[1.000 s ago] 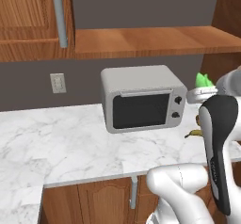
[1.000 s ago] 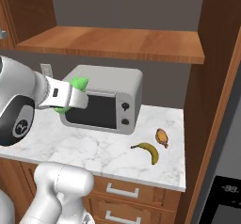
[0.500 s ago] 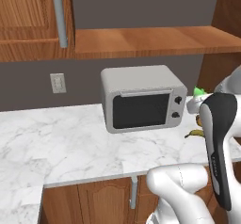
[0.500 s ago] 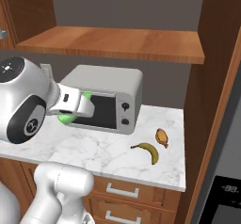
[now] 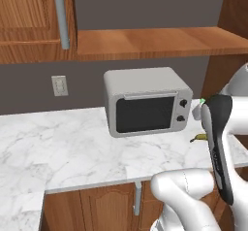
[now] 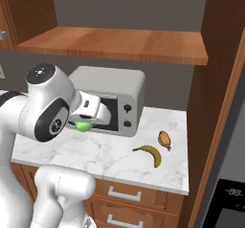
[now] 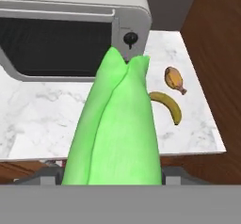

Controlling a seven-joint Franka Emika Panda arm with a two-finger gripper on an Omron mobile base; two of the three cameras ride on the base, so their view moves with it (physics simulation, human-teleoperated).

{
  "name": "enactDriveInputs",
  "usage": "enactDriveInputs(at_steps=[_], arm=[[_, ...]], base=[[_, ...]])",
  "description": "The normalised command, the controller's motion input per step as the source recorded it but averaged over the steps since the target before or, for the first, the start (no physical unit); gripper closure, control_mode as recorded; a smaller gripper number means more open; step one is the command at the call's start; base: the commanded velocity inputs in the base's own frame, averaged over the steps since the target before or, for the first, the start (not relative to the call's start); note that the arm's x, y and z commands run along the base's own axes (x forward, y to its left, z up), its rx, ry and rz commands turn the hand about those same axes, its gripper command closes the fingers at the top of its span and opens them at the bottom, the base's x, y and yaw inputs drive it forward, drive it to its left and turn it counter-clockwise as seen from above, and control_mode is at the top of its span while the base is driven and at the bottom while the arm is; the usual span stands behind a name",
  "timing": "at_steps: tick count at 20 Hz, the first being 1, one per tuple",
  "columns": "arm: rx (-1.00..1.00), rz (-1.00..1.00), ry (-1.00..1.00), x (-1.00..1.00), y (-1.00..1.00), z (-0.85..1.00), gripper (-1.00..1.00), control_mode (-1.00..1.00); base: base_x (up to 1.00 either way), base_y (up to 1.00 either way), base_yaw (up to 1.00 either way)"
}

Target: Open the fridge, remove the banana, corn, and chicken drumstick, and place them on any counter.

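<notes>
Counter [image 6: 110, 155]: front bare | banana [image 6: 151, 153], drumstick [image 6: 165, 139] near right edge | hand [image 6: 85, 121] clamped on corn [image 7: 115, 129]

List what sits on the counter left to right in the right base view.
Microwave → banana → chicken drumstick. The corn hangs in the pincer in front of the microwave, so it is left out.

No legible text, brand or label. The small display [image 6: 235, 192] on the fridge's black dispenser panel [image 6: 228, 205] shows pale characters too blurred to read.
</notes>
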Motion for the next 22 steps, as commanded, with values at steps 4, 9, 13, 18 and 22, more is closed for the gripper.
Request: enactDriveInputs(at_steps=[4,9,13,18,22], arm=[[0.00,-0.11,0.30,0.62,-0.76,0.00,1.00,-1.00],[0.00,-0.08,0.22,0.59,-0.64,-0.21,1.00,-1.00],[0.00,-0.07,0.06,0.48,-0.41,-0.67,1.00,-1.00],[0.00,-0.04,0.09,0.45,-0.31,-0.62,1.00,-1.00],[0.00,-0.05,0.08,0.44,-0.35,-0.55,1.00,-1.00]], base=[[0.00,0.00,0.00],[0.00,0.00,0.00],[0.00,0.00,0.00],[0.00,0.00,0.00],[0.00,0.00,0.00]])
